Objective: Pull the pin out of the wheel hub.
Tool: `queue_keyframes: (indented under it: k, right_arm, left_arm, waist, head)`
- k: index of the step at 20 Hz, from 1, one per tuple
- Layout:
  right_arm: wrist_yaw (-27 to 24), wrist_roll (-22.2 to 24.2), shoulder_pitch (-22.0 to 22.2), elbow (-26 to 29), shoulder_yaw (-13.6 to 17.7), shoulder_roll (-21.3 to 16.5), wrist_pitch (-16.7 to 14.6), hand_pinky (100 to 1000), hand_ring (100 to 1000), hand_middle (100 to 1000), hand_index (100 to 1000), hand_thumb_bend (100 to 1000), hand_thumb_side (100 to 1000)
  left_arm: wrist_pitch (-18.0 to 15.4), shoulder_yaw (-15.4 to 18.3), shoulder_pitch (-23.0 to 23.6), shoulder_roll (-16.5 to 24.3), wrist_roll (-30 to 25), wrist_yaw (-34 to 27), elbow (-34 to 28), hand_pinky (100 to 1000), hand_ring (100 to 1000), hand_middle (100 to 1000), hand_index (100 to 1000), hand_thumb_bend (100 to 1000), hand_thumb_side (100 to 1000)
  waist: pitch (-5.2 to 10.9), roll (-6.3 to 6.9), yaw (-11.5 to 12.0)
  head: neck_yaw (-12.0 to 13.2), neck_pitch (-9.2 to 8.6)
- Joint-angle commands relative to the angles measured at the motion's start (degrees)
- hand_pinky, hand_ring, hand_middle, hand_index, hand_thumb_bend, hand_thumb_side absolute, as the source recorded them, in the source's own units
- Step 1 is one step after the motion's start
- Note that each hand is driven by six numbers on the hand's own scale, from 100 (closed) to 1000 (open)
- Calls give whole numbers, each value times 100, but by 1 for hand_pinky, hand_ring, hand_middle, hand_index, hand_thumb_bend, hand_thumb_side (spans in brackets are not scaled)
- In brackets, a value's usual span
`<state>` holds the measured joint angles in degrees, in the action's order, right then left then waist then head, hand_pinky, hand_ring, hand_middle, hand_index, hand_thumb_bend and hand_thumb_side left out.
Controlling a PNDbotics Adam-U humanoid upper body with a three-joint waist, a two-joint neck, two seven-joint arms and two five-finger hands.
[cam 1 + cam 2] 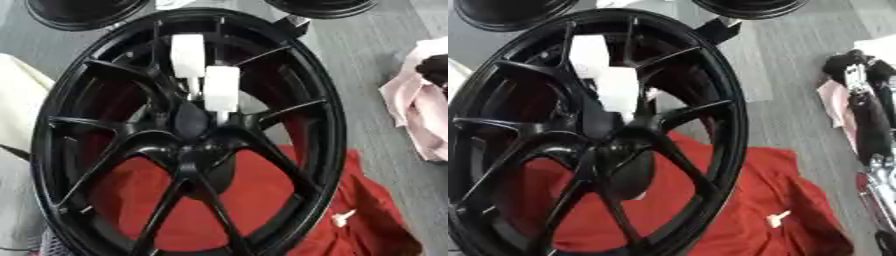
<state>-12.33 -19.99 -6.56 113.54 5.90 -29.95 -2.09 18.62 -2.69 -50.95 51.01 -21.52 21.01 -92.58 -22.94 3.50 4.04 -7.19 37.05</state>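
A black multi-spoke wheel hub stands tilted on a red cloth. Two white blocky pins stick out near its centre. The upper pin lies between the spokes. The lower pin has a thin stem reaching down to the black centre cap. My right hand shows as a dark shape at the right edge, well away from the wheel, with its black and silver forearm running down the edge. It touches neither pin. The left hand is in no view.
Two more black wheels lie at the top, one on the left and one on the right. A pink cloth lies on the grey floor at the right. A cream-white fabric sits at the left edge.
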Motion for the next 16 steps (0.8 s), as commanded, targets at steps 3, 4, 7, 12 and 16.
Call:
queue_keyframes:
  k: [3,4,7,12,16]
  right_arm:
    - [20,-19,-46,105,86,-97,-39,853,729,626,637,100,654]
    - [19,-23,-49,105,92,-94,-44,853,729,626,637,100,657]
    - [15,-29,-63,105,102,-84,-56,853,729,626,637,100,653]
    - [6,-37,-90,105,120,-75,-75,853,729,627,637,100,648]
    - [2,-51,-114,105,125,-94,-98,854,730,627,638,100,643]
  left_arm:
    - [-58,445,79,209,517,317,1230,701,491,336,446,100,283]
    - [-81,464,116,200,585,369,1425,700,493,338,446,100,277]
    - [-141,487,254,166,760,558,1885,699,497,345,449,100,248]
    - [-224,518,505,65,914,679,2299,704,507,373,475,100,237]
    - [-208,554,675,17,1003,700,2489,722,540,439,551,100,219]
  waist:
    - [151,-43,16]
    - [151,-49,15]
    - [150,-61,8]
    - [149,-78,-7]
    - [160,-84,-16]
  head:
    - [64,-116]
    - [77,-120]
    - [110,-143]
    - [119,-177]
    - [120,-191]
